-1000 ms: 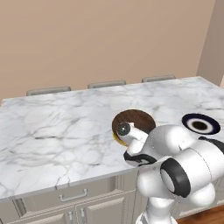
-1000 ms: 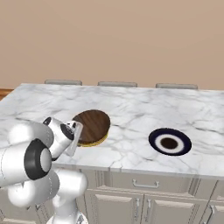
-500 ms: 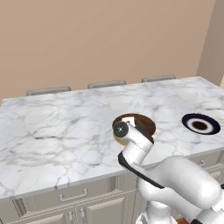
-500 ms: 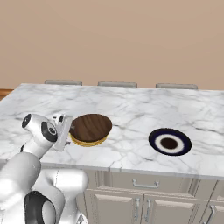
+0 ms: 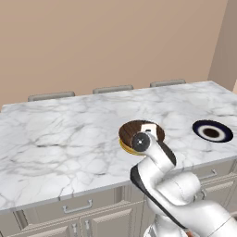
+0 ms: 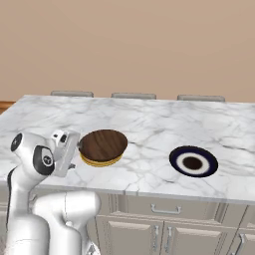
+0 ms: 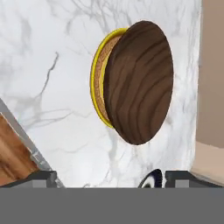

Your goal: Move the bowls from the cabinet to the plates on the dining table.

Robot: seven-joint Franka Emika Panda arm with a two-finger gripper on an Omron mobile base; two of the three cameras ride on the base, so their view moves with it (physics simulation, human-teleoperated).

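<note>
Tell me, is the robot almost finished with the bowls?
About halfway. The brown wooden bowl already sits on the yellow plate. The gripper is open, holding nothing. The dark-rimmed white plate on the marble dining table awaits its bowl.

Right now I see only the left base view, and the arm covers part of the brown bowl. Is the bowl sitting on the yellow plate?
Observer: Yes. In the right base view the brown bowl rests on the yellow plate, whose rim shows beneath it.
Operator: Does the gripper hold it?
Observer: No. In the hand view the gripper is open, with nothing between its fingertips.
Operator: Is it touching the bowl?
Observer: No. The hand view shows bare marble of the dining table between the fingertips and the bowl.
</note>
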